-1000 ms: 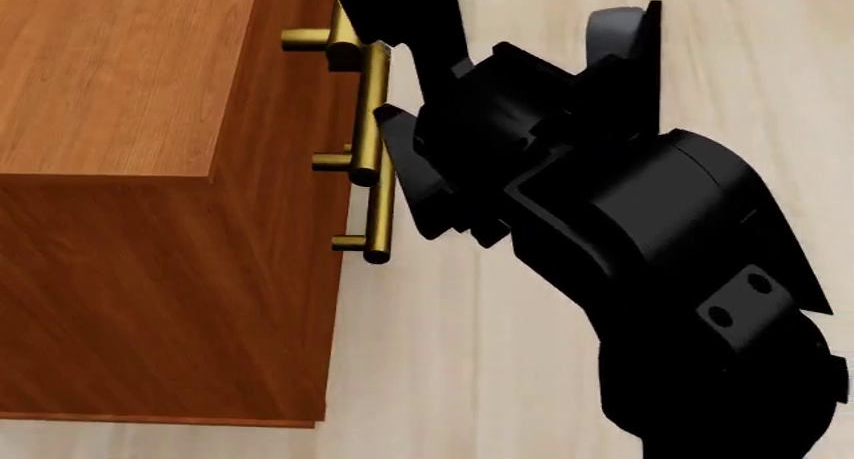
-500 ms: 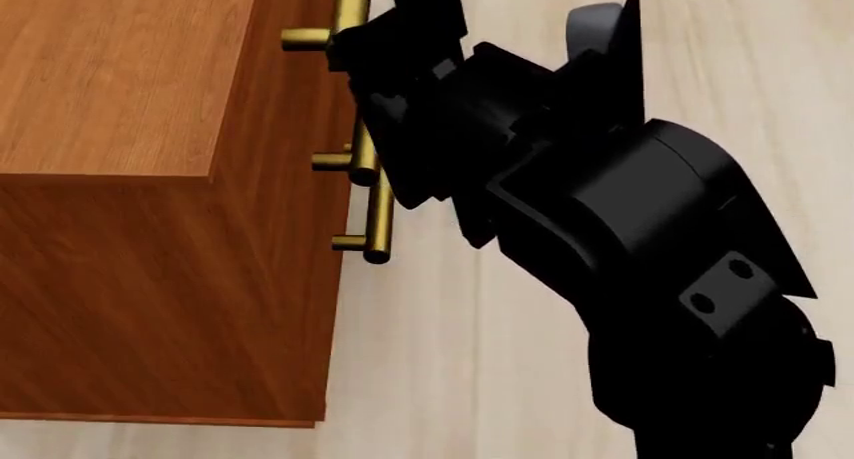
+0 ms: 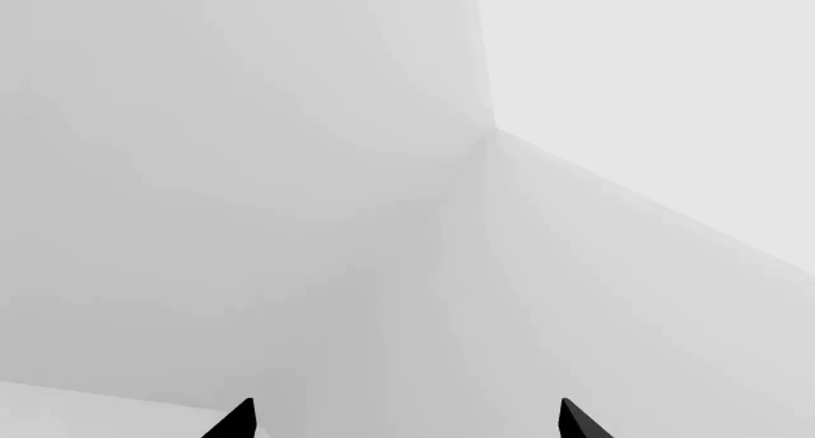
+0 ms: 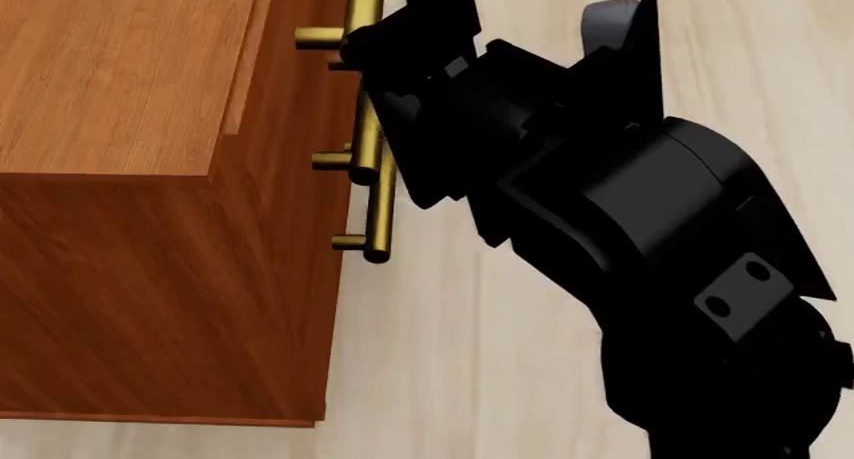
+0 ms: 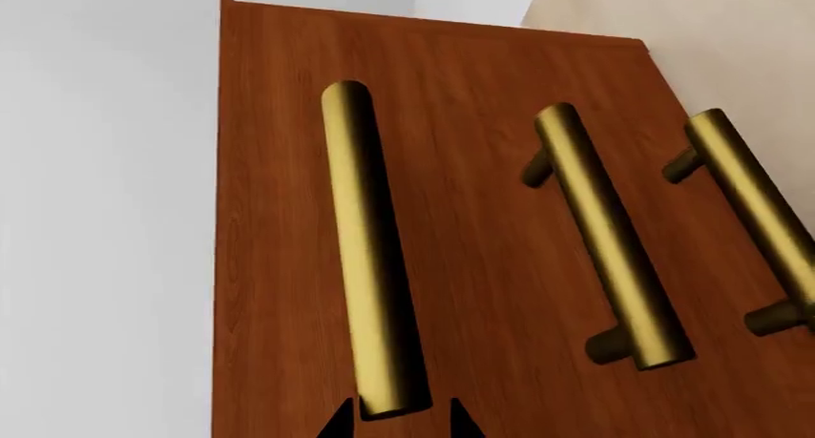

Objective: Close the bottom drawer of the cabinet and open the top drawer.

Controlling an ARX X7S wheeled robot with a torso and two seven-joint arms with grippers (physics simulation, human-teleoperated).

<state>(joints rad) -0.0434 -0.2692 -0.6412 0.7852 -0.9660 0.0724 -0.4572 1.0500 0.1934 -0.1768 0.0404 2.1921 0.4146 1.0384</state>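
Observation:
The reddish-brown cabinet fills the left of the head view, its front facing right. My right gripper is shut on the near end of the top drawer's brass handle, one fingertip on each side of the bar. In the head view the black right arm reaches to that handle. The top drawer stands slightly out, with a thin gap behind its front edge. The bottom drawer's handle is the lowest bar, and its front looks flush. My left gripper is open, facing blank white walls.
The middle drawer's handle lies between the other two and also shows in the right wrist view. Pale wooden floor lies in front of the cabinet. The right arm covers much of the floor at right.
The right gripper moved up onto the top handle, then the handle and top drawer front shifted slightly out from the cabinet, opening a thin gap at the top.

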